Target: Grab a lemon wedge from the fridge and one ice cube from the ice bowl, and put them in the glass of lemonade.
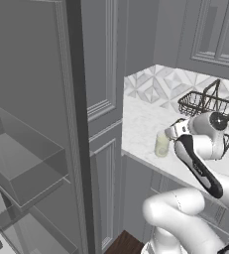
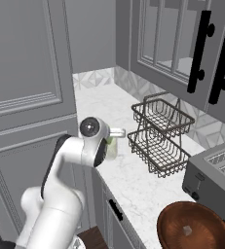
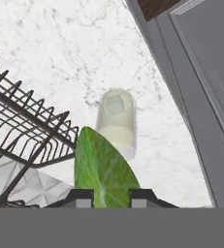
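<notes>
Our gripper [image 3: 110, 197] clamped on the lemon wedge [image 3: 104, 167], above the glass of lemonade [image 3: 116, 123] on the bench [image 3: 60, 43]

The yellow-green lemon wedge [image 3: 104, 167] hides the lower rim of the clear glass tumbler of pale lemonade [image 3: 116, 121] in the hand view, and its own base is hidden between the dark fingertips [image 3: 82, 197]. In the right base view, the white arm covers the tumbler's left side. Right of the tumbler, the glossy reddish-brown bowl [image 2: 194, 227] is cut off by the bottom edge.
</notes>
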You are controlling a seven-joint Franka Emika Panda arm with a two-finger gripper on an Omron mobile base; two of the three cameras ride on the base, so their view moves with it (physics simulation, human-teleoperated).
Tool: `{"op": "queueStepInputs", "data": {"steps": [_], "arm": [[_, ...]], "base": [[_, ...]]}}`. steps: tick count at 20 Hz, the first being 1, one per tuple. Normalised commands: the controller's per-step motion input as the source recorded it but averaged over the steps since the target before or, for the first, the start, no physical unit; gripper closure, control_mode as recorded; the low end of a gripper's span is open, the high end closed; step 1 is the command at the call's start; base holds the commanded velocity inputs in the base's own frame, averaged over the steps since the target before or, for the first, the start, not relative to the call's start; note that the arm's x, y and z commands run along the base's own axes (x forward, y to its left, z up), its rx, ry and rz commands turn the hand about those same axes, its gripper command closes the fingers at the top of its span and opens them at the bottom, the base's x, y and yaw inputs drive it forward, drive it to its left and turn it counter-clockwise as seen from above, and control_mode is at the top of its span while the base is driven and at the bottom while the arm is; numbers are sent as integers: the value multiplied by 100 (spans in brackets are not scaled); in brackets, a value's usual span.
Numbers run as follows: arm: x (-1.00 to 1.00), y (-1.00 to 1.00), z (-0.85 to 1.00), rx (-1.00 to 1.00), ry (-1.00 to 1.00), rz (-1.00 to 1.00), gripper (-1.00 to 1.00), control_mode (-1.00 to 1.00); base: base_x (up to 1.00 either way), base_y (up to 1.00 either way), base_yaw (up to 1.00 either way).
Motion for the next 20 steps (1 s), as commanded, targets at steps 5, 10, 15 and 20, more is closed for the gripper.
{"op": "queueStepInputs", "data": {"steps": [5, 10, 15, 20], "arm": [[18, 0, 0, 1, 0, -16, 100, -100], [15, 5, 0, 2, 0, -20, 100, -100], [13, 0, 0, 17, -4, -18, 100, -100], [12, 0, 0, 21, -1, -15, 100, -100]], "base": [[0, 0, 0], [0, 0, 0], [0, 0, 0], [0, 0, 0]]}}
